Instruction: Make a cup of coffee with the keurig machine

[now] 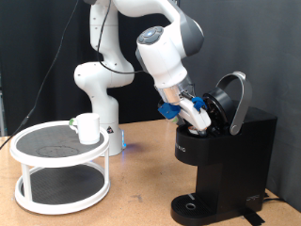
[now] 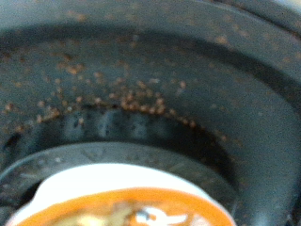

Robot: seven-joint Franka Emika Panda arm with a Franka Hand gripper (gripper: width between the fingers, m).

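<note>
End effector (image 1: pixel 200 115) sits inside the machine's (image 1: pixel 226 151) open lid; finger state cannot be told. A pod (image 2: pixel 122 202) shows below: seat it level, centred. Cup (image 1: pixel 88 128) waits apart.

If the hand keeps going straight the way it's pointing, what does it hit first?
Most likely the pod seat inside the open coffee maker. The hand points down into it under the raised lid, and the wrist view shows a white-rimmed pod close ahead; exact depth is unclear.

A white two-tier round stand (image 1: pixel 58 168) with dark shelves is sitting on the wooden table (image 1: pixel 141 193) at the exterior view's left; a dark curtain (image 1: pixel 38 56) is hanging behind.
</note>
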